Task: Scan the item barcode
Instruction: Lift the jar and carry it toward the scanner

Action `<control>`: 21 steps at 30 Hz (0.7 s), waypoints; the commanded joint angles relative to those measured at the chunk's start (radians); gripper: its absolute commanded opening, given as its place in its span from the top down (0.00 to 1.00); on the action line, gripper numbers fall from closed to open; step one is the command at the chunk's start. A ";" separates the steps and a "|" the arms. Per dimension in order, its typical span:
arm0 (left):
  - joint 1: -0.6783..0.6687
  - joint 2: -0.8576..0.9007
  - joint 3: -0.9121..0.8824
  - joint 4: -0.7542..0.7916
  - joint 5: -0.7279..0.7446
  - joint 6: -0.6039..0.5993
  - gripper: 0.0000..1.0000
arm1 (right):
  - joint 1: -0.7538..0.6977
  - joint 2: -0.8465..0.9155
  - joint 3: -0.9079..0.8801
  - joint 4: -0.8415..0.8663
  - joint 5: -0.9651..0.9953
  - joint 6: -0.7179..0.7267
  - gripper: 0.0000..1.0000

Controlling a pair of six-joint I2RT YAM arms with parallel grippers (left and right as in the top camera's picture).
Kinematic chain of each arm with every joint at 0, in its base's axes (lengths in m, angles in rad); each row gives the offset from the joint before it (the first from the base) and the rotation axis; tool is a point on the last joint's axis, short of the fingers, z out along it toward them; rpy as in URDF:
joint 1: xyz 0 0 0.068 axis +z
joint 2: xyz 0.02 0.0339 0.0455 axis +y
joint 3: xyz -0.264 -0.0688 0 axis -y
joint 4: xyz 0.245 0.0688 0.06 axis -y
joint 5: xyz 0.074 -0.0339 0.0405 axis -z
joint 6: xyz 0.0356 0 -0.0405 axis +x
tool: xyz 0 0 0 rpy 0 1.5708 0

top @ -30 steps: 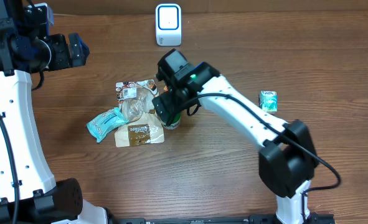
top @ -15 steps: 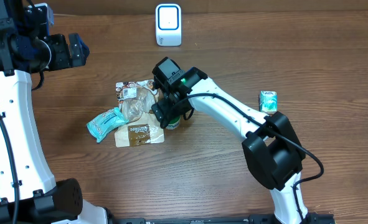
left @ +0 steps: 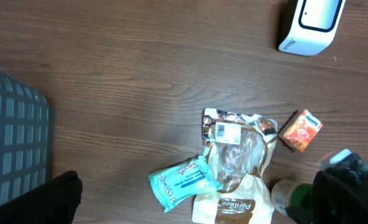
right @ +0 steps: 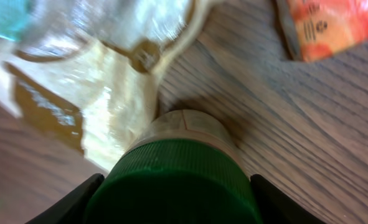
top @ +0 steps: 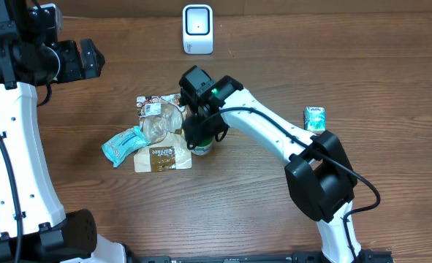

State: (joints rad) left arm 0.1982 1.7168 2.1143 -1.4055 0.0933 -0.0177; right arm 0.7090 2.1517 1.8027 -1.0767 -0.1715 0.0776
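Item: small bottle (right: pixel 177 180), dark green screw cap, pale rounded shoulder below it.
Location: upright on wooden table (top: pixel 274 212), against right edge of brown-and-clear bread bag (top: pixel 162 157); orange packet (left: pixel 301 129) near.
Right gripper (right: pixel 177 199): fingers flank cap, close against both sides; clamped or not, cannot tell.
Left gripper (top: pixel 91 58): jaws wide apart, empty, well away.

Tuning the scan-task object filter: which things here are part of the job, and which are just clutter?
In the job:
- green-capped bottle, with the right hand straddling it
- white scanner

Lying about:
- clear snack pouch
- teal packet
- orange packet
- small teal box
- grey basket
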 commanded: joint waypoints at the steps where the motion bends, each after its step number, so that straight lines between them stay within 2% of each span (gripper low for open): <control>1: -0.002 -0.004 0.014 0.003 0.008 0.022 0.00 | -0.057 -0.054 0.129 -0.037 -0.180 -0.012 0.47; 2: -0.002 -0.004 0.015 0.003 0.008 0.022 0.00 | -0.077 -0.066 0.152 -0.053 -0.243 -0.043 0.47; 3: -0.002 -0.004 0.014 0.003 0.008 0.022 0.00 | -0.142 -0.099 0.200 -0.090 -0.430 -0.132 0.47; 11: -0.002 -0.004 0.014 0.003 0.008 0.022 0.00 | -0.373 -0.216 0.222 -0.108 -0.890 -0.271 0.47; 15: -0.002 -0.004 0.014 0.003 0.008 0.022 0.00 | -0.477 -0.248 0.222 -0.107 -1.059 -0.323 0.47; 21: -0.002 -0.004 0.014 0.003 0.008 0.022 0.00 | -0.556 -0.270 0.222 -0.103 -1.181 -0.345 0.47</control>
State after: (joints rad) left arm 0.1982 1.7168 2.1143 -1.4059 0.0933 -0.0177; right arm 0.1703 1.9259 1.9934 -1.1854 -1.1797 -0.2218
